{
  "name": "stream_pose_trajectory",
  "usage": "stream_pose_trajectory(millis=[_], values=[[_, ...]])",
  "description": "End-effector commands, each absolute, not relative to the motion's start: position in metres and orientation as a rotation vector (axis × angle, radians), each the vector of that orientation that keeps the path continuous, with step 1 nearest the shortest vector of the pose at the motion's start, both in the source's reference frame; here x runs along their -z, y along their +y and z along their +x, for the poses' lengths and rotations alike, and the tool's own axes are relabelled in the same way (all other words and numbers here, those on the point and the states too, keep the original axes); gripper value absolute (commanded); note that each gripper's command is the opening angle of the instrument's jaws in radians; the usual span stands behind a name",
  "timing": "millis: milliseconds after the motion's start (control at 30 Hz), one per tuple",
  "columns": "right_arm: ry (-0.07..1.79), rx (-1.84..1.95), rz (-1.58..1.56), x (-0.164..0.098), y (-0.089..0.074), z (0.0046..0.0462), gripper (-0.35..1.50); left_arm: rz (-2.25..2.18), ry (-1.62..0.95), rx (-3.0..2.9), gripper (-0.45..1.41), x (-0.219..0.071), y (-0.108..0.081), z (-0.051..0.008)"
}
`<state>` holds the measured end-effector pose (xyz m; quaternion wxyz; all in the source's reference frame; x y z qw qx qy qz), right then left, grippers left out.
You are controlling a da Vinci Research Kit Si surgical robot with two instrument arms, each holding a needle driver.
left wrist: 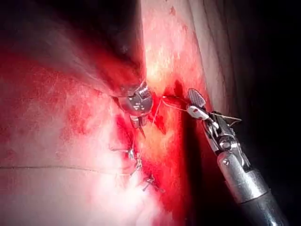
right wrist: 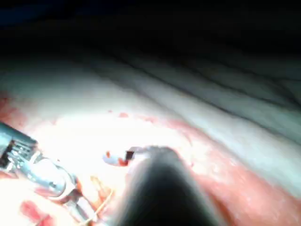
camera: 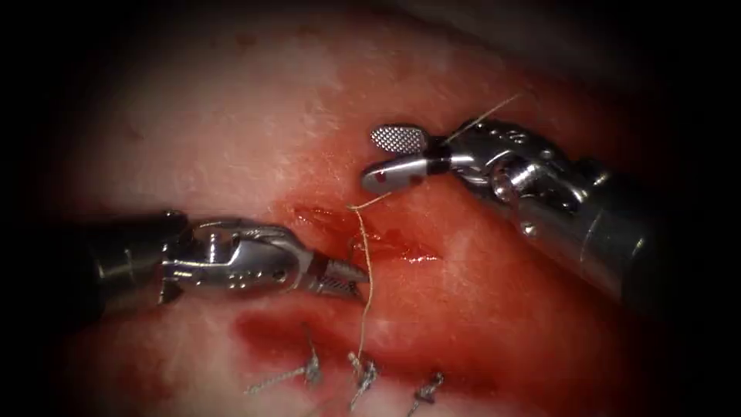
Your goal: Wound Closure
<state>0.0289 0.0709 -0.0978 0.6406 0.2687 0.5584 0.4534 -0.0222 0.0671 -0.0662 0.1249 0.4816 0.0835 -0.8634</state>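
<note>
In the centre of the endoscope view the left tool (camera: 343, 276) has its jaws almost together at the cut (camera: 351, 232), probably on the hidden needle, while the right tool (camera: 390, 158), upper right, waits with jaws apart, empty, beside the thread (camera: 368, 270).

left tool (camera: 343, 278) — bright steel wrist, row of small holes, ridged jaw faces, dark shaft at 9 o'clock | right tool (camera: 394, 158) — cross-hatched jaw pad, red-spotted jaw, screwed steel clevis, grey shaft
</note>
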Motion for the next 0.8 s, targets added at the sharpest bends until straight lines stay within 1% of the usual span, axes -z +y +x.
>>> stream_pose_trajectory(millis=[33, 100, 167, 300, 333, 367, 500, 567, 700, 733, 800], values=[[1.279, -1.030, 0.612, 0.098, 0.072, 0.0295, 1.40, 1.407, 0.295, 2.516, -0.35, 0.066, 0.067, -0.0225], [1.279, -1.031, 0.616, 0.098, 0.072, 0.0292, 1.41, 1.423, 0.399, 2.490, -0.35, 0.067, 0.067, -0.0218], [1.279, -1.031, 0.620, 0.099, 0.072, 0.0289, 1.41, 1.422, 0.439, 2.456, -0.35, 0.067, 0.066, -0.0213], [1.279, -1.025, 0.632, 0.099, 0.071, 0.0290, 1.36, 1.432, 0.528, 2.417, -0.35, 0.067, 0.067, -0.0203], [1.280, -1.006, 0.656, 0.100, 0.071, 0.0292, 1.33, 1.471, 0.609, 2.430, -0.35, 0.068, 0.067, -0.0199], [1.280, -1.006, 0.656, 0.100, 0.071, 0.0292, 1.33, 1.471, 0.609, 2.430, -0.35, 0.068, 0.067, -0.0199], [1.280, -1.005, 0.660, 0.100, 0.071, 0.0292, 1.33, 1.703, 0.745, 2.406, -0.35, 0.071, 0.068, -0.0200], [1.280, -1.005, 0.660, 0.100, 0.071, 0.0291, 1.33, 1.868, 0.889, 2.375, -0.35, 0.074, 0.068, -0.0204], [1.280, -1.005, 0.662, 0.100, 0.071, 0.0290, 1.33, 1.994, 1.073, 2.330, -0.35, 0.077, 0.069, -0.0211], [1.280, -1.006, 0.664, 0.100, 0.071, 0.0289, 1.36, 2.036, 1.133, 2.303, -0.35, 0.079, 0.069, -0.0213], [1.281, -1.003, 0.663, 0.100, 0.071, 0.0287, 1.43, 2.086, 1.175, 2.261, -0.35, 0.081, 0.069, -0.0217]])
